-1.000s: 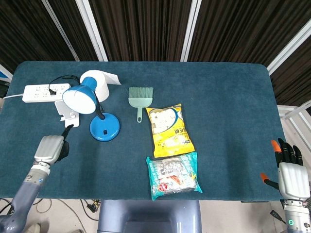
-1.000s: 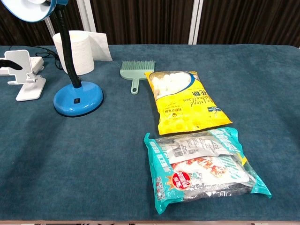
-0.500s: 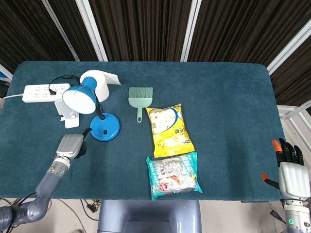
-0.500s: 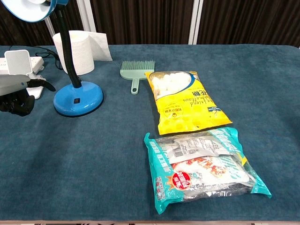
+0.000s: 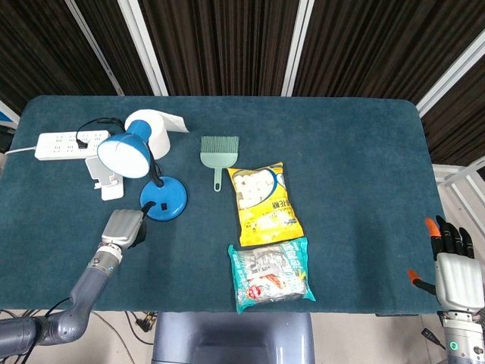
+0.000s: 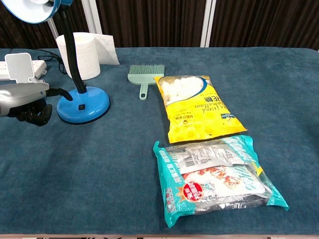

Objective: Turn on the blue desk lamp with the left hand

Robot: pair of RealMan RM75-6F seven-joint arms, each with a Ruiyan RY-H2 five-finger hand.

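The blue desk lamp stands at the left of the table, its round base carrying a small black switch, its shade bent over to the left. My left hand hovers just left of the base, holding nothing. One finger is stretched out with its tip at the base's left rim; the others are curled under. I cannot tell if the tip touches the base. My right hand hovers at the table's near right corner, fingers straight and apart.
Behind the lamp are a white paper roll, a power strip and a white phone stand. A green hand brush, a yellow snack bag and a teal snack bag lie mid-table.
My left hand has travelled right along the table's near side, from beside the phone stand to the lamp base's left rim. The right hand has stayed put.
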